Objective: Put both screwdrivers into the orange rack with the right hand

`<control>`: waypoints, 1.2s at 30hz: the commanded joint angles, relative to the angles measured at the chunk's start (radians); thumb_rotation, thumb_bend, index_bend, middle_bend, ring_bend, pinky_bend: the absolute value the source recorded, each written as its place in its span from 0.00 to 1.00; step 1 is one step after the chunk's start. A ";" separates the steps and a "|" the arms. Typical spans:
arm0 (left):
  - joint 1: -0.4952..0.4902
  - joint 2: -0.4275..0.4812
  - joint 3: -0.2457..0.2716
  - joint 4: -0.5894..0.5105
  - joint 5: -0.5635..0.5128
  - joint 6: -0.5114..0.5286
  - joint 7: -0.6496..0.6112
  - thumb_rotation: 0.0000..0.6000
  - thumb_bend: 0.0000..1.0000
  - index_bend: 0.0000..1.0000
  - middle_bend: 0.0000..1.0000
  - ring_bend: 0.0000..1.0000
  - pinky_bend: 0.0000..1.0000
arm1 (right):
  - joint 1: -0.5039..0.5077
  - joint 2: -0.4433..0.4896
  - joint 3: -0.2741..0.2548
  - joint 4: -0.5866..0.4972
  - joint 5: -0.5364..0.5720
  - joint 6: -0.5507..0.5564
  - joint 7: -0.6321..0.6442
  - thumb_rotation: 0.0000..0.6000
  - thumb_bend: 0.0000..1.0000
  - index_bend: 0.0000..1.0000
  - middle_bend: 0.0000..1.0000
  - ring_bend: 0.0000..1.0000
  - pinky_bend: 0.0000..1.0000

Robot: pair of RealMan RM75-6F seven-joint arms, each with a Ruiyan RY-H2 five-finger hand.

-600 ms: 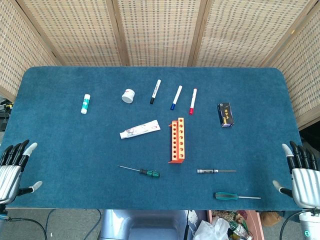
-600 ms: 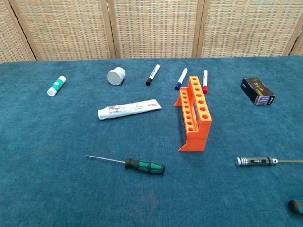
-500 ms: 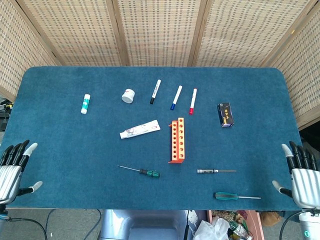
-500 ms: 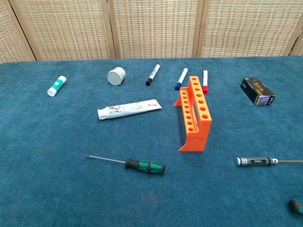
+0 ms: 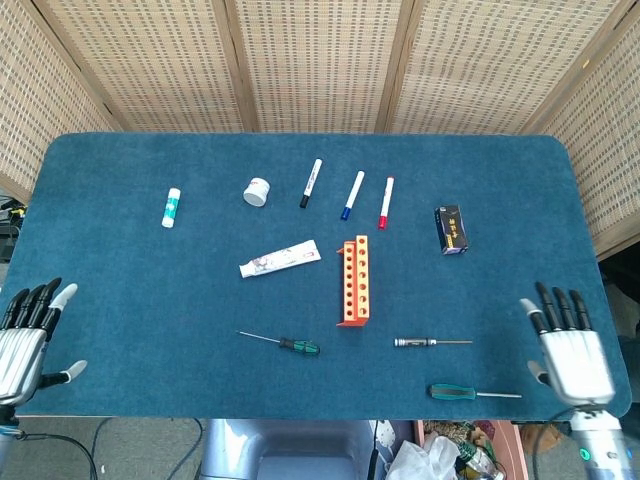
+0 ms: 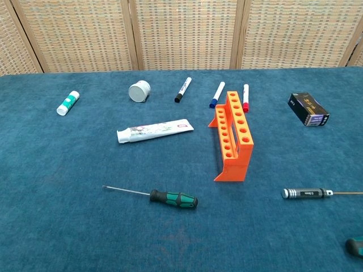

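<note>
While the blue table (image 5: pixel 480 170) fills most of the head view, the orange rack (image 5: pixel 354 281) stands near its middle, its two rows of holes all bare, with no tool in any of them. At about 7 o'clock from the rack lies the left screwdriver (image 5: pixel 282 343), green-and-black handle pointing to 3 o'clock and thin shaft to 9 o'clock. At about 5 o'clock from the rack lies the metal-handled driver (image 5: pixel 430 342), its tip toward 3 o'clock. Further toward 5 o'clock, near the table's front edge, lies the right screwdriver (image 5: pixel 472 393), green handle at 9 o'clock and shaft at 3 o'clock; the chest view catches only the end of its handle at the frame's lower right corner.

At 10 o'clock from the rack lies a white tube (image 5: pixel 280 259). Beyond the rack, toward 12 o'clock, sit three markers side by side: black-capped (image 5: pixel 311 183), blue-capped (image 5: pixel 352 195) and red-capped (image 5: pixel 386 202). A small white jar (image 5: pixel 256 191) sits at 9 o'clock from the black marker, and a glue stick (image 5: pixel 171 207) lies farther toward 9 o'clock. A dark box (image 5: pixel 451 229) rests at 2 o'clock from the rack.

Over the table's front right corner, the right hand (image 5: pixel 569 350) hangs released, palm down, fingers spread toward 12 o'clock, grasping nothing, just at 3 o'clock of the right screwdriver's tip. At the front left corner, the left hand (image 5: pixel 24 338) is likewise released, fingers apart, empty.
</note>
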 commanded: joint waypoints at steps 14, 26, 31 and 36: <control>-0.019 0.010 -0.014 0.001 -0.045 -0.037 -0.013 1.00 0.00 0.00 0.00 0.00 0.00 | 0.290 -0.218 0.056 -0.009 0.274 -0.430 -0.431 1.00 0.00 0.34 0.00 0.00 0.00; -0.023 0.024 -0.018 0.005 -0.057 -0.044 -0.046 1.00 0.00 0.00 0.00 0.00 0.00 | 0.376 -0.335 0.079 0.001 0.414 -0.455 -0.440 1.00 0.08 0.40 0.00 0.00 0.00; -0.024 0.026 -0.017 0.004 -0.059 -0.046 -0.048 1.00 0.00 0.00 0.00 0.00 0.00 | 0.404 -0.379 0.080 0.029 0.450 -0.441 -0.440 1.00 0.15 0.44 0.00 0.00 0.00; -0.024 0.025 -0.017 0.005 -0.060 -0.045 -0.047 1.00 0.00 0.00 0.00 0.00 0.00 | 0.425 -0.410 0.078 0.043 0.503 -0.429 -0.450 1.00 0.21 0.44 0.00 0.00 0.00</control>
